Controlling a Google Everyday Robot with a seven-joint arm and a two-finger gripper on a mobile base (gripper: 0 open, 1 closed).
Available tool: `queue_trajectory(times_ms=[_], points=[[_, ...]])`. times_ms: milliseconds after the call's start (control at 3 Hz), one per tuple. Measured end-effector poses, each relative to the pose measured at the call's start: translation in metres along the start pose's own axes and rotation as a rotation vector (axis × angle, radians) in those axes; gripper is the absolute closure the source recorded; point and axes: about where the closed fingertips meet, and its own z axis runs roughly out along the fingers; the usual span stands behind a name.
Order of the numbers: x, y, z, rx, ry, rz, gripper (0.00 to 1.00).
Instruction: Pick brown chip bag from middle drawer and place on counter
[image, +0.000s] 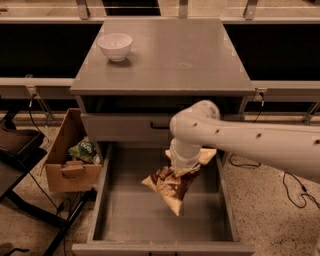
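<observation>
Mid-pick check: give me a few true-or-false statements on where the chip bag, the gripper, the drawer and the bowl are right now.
1. The brown chip bag lies on the counter. False: it hangs from the gripper over the middle drawer.
2. The gripper is closed on the bag's upper end. True.
3. The middle drawer is pushed shut. False: it is pulled out, with its grey floor showing.
4. A white bowl stands on the counter near its far left corner in the camera view. True.
5. The green packet is in the drawer beside the bag. False: it sits in the cardboard box on the floor, left of the drawer.
</observation>
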Motion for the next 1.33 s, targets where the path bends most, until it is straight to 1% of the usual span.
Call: queue_trajectory(times_ms=[333,667,1000,1333], points=[[0.008,-0.001,-0.097,0.008,0.072,0.03,1.0],[0.014,-0.012,-0.199,0.032,0.135,0.08,1.0],[0.025,-0.029,-0.284,0.063,0.175,0.147,1.0],[0.058,-0.03,-0.376,0.124,0.219,0.309,1.0]])
